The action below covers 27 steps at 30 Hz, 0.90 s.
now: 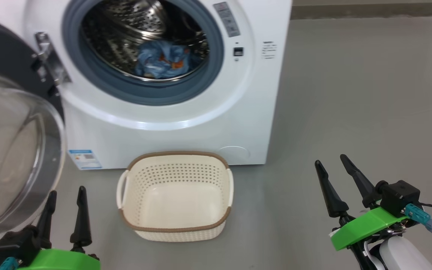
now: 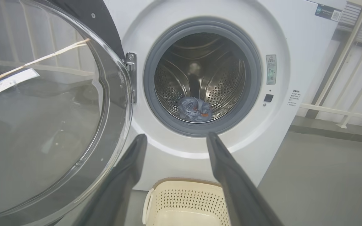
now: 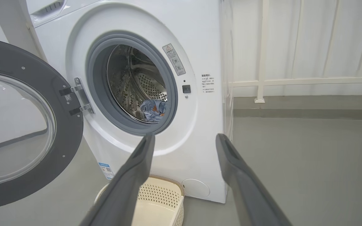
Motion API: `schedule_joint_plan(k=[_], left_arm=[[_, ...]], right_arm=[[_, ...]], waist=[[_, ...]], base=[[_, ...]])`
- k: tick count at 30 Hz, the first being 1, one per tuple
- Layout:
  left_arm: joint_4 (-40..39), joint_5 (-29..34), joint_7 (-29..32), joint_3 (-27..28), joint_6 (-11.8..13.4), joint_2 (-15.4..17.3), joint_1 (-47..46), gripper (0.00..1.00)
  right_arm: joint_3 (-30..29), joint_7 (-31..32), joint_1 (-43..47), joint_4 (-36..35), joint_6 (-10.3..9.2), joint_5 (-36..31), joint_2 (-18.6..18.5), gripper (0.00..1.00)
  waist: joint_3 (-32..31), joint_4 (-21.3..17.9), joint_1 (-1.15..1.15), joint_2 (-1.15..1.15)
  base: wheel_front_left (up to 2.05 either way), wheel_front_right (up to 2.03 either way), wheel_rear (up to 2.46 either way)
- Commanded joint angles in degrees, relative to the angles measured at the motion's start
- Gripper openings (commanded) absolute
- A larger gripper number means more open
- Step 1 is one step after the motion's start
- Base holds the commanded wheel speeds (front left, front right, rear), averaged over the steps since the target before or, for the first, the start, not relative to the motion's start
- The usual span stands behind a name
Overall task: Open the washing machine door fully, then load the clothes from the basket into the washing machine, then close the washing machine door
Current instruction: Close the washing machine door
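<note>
In the drum [image 1: 126, 30] of the washing machine [image 1: 201, 127] lie the clothes [image 1: 161, 60], the washing machine door [image 1: 13, 150] wide open, the basket [image 1: 178, 235] empty, left tool [image 1: 67, 191] and right tool [image 1: 330, 160] spread.

Left gripper [image 1: 67, 191] and right gripper [image 1: 330, 160] hang low, jaws parted (both empty), pointing forward.

Head camera looks steeply down on the basket [image 1: 174, 173] and washing machine [image 1: 201, 127]; both wrist cameras sit lower, facing the same machine front.
</note>
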Motion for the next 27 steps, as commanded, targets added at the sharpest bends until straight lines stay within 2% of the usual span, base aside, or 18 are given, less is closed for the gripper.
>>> schedule_joint_plan(k=[1,17,27], left_arm=[[-1.4,0.1,0.0,1.9,0.4,1.6,-0.7,1.00],[-0.4,0.4,0.1,1.6,2.2,1.4,-0.7,1.00],[-0.3,0.5,-0.1,1.5,2.7,0.8,-0.5,1.00]], right_arm=[[0.9,-0.4,0.0,-1.1,0.25,0.2,-0.1,1.00],[1.7,-0.4,-0.5,-0.8,0.25,0.6,0.1,1.00],[2.2,-0.4,-0.9,-0.6,0.25,0.7,-0.3,1.00]], waist=[[-0.2,2.6,0.00,0.00],[-0.2,15.7,0.00,0.00],[0.2,21.5,0.00,0.00]], base=[[0.00,0.00,0.00],[0.00,0.00,0.00],[0.00,0.00,0.00]])
